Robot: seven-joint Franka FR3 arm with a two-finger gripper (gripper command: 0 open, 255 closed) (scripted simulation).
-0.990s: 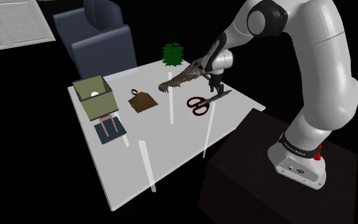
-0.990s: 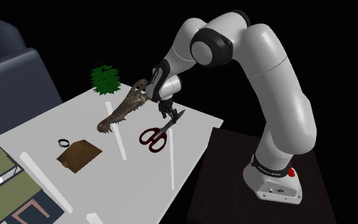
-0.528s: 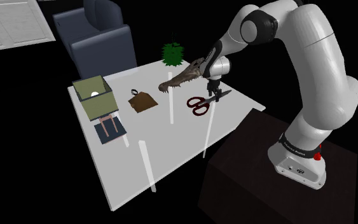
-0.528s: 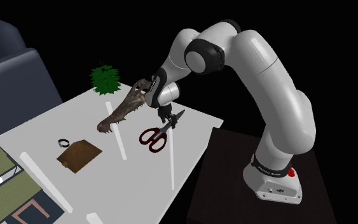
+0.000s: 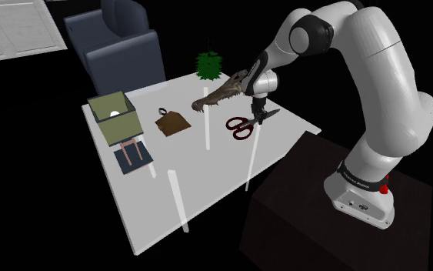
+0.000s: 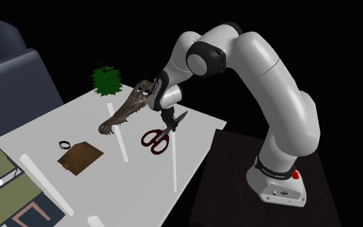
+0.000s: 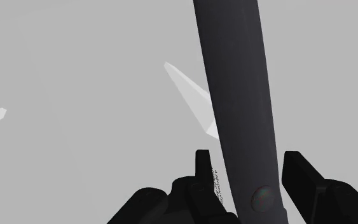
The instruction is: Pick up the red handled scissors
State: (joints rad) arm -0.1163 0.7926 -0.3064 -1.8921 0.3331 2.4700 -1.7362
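Observation:
The scissors [image 5: 240,127] lie flat on the white table [image 5: 207,177] near its edge by the stand, red handles toward the table's middle and dark blades toward the arm. My black gripper [image 5: 258,115] points straight down onto the blades close to the pivot. In the second exterior view the gripper [image 6: 169,126] stands just behind the red handles of the scissors [image 6: 154,140]. In the wrist view the dark blade [image 7: 234,95] runs between the gripper's [image 7: 250,167] two fingers, which stand open on either side of it near the pivot screw.
A brown crocodile-like skull [image 5: 222,93] lies right behind the gripper, with a green spiky plant [image 5: 208,65] beyond it. A brown pouch [image 5: 173,123], an olive open box [image 5: 113,115] and a small stool-like item [image 5: 133,153] sit further along. A blue armchair [image 5: 118,42] stands behind the table.
The hand has settled slightly lower over the scissors' blades, and the fingers, open before, are still open around the blade. The scissors still lie in the same place.

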